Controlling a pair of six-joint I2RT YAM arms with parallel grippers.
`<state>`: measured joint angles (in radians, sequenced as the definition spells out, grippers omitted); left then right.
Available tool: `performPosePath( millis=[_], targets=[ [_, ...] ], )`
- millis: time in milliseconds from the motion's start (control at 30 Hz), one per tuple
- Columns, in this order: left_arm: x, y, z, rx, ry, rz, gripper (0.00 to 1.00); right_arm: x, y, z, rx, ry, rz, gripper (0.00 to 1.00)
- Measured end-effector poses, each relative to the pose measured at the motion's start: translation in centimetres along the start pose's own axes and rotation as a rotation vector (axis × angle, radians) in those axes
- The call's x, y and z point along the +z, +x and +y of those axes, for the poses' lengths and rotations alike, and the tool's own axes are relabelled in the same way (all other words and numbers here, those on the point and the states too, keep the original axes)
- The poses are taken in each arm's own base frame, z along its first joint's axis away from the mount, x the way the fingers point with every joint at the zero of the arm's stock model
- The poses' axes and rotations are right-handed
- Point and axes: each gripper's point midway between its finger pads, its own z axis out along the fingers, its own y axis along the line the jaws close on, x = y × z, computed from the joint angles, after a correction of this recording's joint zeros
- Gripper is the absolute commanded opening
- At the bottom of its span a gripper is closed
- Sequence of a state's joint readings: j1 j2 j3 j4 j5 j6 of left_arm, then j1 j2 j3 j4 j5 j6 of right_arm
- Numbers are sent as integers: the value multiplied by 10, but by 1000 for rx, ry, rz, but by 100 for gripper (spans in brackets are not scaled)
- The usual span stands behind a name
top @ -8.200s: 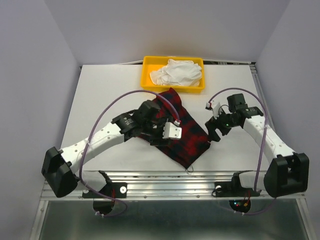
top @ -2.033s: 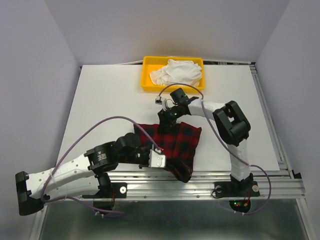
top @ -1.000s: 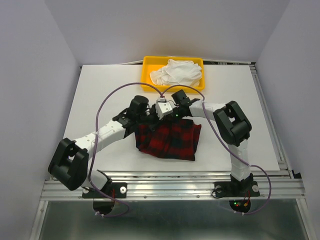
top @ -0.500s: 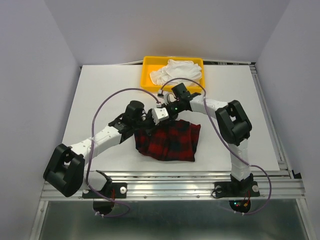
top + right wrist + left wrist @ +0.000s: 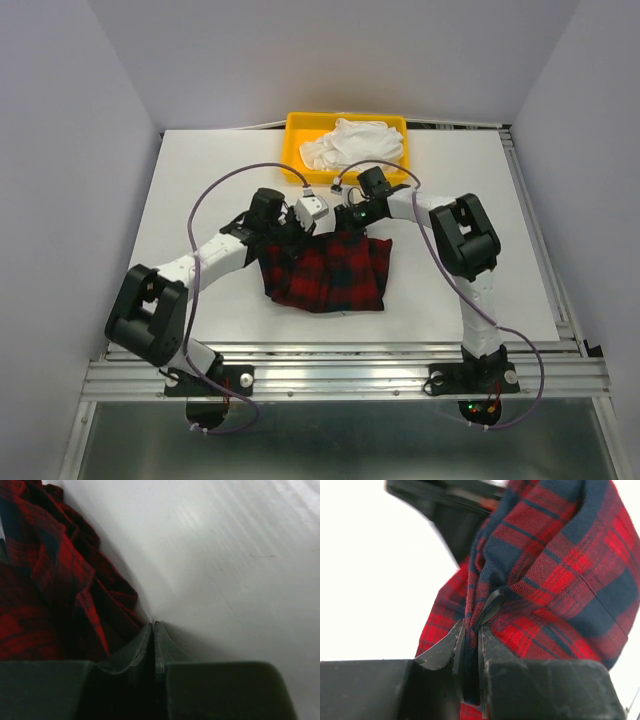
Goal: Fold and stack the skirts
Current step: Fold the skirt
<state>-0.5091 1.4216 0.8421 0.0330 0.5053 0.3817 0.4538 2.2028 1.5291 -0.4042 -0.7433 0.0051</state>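
Skirt: the red-and-navy plaid skirt [image 5: 325, 275] lies doubled at the table's centre, a little toward 6 o'clock, with its 12 o'clock edge lifted.
Left gripper: the left gripper [image 5: 298, 230] sits at the skirt's 11 o'clock, clenched on a bunched fold of plaid. The wrist view shows this plainly.
Right gripper: the right gripper [image 5: 347, 218] is at the skirt's 1 o'clock, fingers pressed together beside the cloth. We cannot tell whether a hem is caught.
Change: two seconds ago the left gripper held the skirt's 6 o'clock edge. That edge is now carried over to 12 o'clock, and the skirt's spread is smaller.
Meaning: we judge the first fold made but not yet released or smoothed. Stacking has not begun.
Tray: the yellow tray [image 5: 296, 150] at the table's 12 o'clock holds a white garment [image 5: 355, 143], unchanged.
Surface: white table [image 5: 200, 190], with a metal rail [image 5: 340, 370] at 6 o'clock.
Room: pale lilac-grey walls.
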Motion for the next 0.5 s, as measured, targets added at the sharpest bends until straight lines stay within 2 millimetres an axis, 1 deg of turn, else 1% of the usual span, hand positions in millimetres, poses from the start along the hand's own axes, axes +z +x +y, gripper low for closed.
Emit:
performPosePath(
  millis=[33,100,233,267,333,367,433,467,500],
  targets=[
    [4,1,7,-24,-11,10,0,4,6,4,5,-27,16,6],
    [14,10,18,-76,-22,46,0,7,8,7,-6,-37,22,5],
    [38,24,31,-165,-16,116,0,8,8,8,-10,-40,25,4],
    [45,30,35,-194,-13,135,0,8,8,8,-10,-38,25,6],
    [55,42,39,-255,-2,174,0,6,6,3,1,-17,18,11],
    [57,44,40,-273,-1,181,0,4,4,0,6,6,13,18],
    [58,45,45,-302,-5,190,0,-2,-5,-10,11,61,-9,34],
    [58,46,47,-309,-10,193,0,-7,-9,-16,16,90,-22,47],
    [57,46,49,-315,-17,195,0,-19,-18,-28,19,149,-50,58]
  ],
)
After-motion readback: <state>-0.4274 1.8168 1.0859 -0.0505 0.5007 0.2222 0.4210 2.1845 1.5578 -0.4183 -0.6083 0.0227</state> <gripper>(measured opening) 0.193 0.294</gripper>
